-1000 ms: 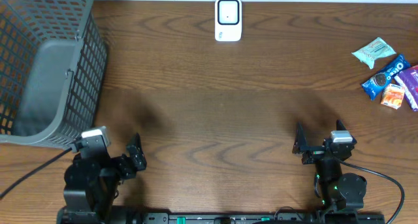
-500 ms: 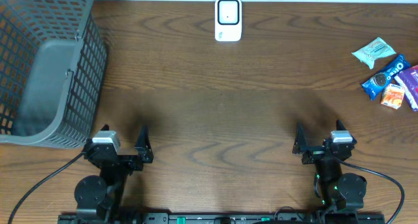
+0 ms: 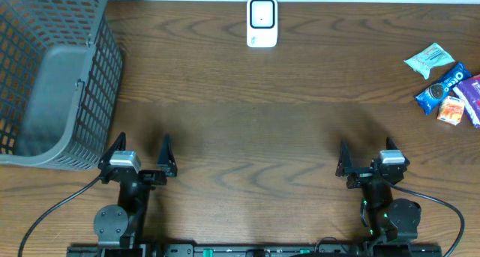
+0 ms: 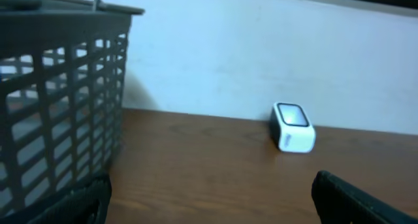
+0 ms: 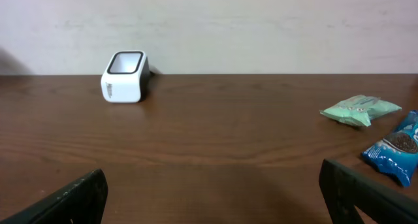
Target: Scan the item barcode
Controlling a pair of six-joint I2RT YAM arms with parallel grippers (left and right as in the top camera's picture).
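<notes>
L gripper [image 3: 141, 150] wide, empty | R gripper [image 3: 365, 161] same | basket [image 3: 52, 77] beside L | scanner [image 3: 262, 22], snacks [image 3: 446, 85] far off

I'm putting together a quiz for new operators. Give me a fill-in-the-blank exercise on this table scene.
The grey basket stands on the robot's ____ side.
The snack packets lie on its ____ side.
The scanner at the far edge of the table is ____ in colour.
The left hand and right hand are both ____, holding nothing.
Missing words: left, right, white, open.
</notes>
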